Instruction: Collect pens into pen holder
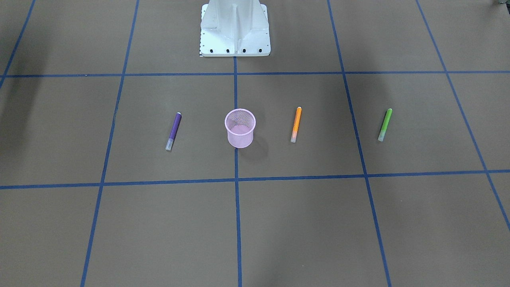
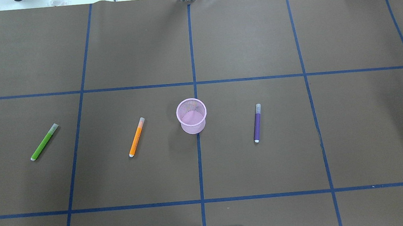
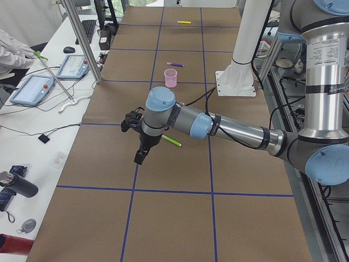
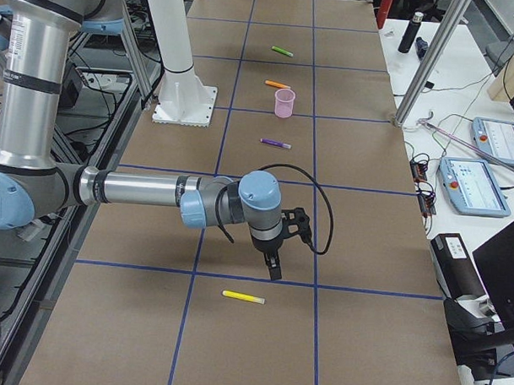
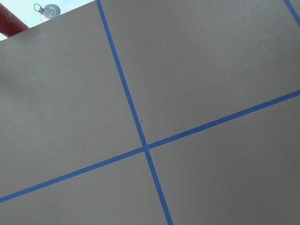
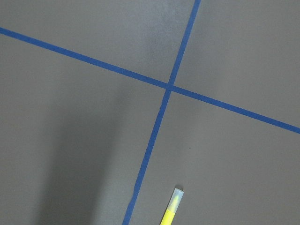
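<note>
Pink mesh pen holder upright for drops. orange pen, green pen left of it, purple pen right: likely split per arm. My left gripper, right gripper: cannot tell grip.

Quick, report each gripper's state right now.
Left gripper: cannot be told; it shows only in a side view.
Right gripper: cannot be told either; the yellow pen lies loose beside it, not held.

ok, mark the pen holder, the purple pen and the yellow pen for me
pen holder [image 2: 193, 127], overhead exterior view, outer mesh wall
purple pen [image 2: 257, 124], overhead exterior view, middle of barrel
yellow pen [image 4: 243, 298], exterior right view, middle of barrel
</note>
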Available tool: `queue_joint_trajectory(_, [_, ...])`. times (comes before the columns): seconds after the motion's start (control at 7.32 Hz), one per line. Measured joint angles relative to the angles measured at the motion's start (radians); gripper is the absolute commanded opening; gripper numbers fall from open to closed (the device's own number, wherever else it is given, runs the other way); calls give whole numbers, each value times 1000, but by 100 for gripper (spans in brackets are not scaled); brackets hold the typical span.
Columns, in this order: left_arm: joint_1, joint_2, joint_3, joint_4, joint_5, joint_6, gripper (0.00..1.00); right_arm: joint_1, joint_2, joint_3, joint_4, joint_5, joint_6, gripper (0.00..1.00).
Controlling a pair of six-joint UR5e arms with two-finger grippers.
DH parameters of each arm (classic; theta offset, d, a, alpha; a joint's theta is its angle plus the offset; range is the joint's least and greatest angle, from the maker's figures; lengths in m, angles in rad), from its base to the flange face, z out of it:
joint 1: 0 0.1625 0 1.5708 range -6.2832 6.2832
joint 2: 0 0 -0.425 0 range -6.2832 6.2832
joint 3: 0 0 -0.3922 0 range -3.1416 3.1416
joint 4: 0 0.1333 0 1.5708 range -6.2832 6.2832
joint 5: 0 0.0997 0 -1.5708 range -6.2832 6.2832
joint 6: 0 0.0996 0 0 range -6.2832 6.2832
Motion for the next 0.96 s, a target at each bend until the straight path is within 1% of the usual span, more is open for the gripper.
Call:
queue_joint_trajectory(0.27, [0,-2,1,-14,-1,0,100,-14,-15,-190,343,-1,231,98])
queue_joint_trajectory(0.41, [0,-2,2,-25,-2,-1,100,-43,-20,-253,482,-4,351,97])
queue_joint_trajectory(0.55, [0,-1,2,-30,-2,-1,100,-84,-28,-279,561,-18,442,97])
queue_joint_trajectory(0.68, [0,-1,2,-33,-2,-1,100,-129,-39,-289,596,-47,496,96])
queue_joint_trajectory(0.82, [1,-1,2,-34,-2,-1,100,-163,-52,-292,610,-76,520,95])
queue_joint_trajectory(0.96, [1,-2,2,-35,-2,-1,100,-189,-62,-297,619,-96,530,89])
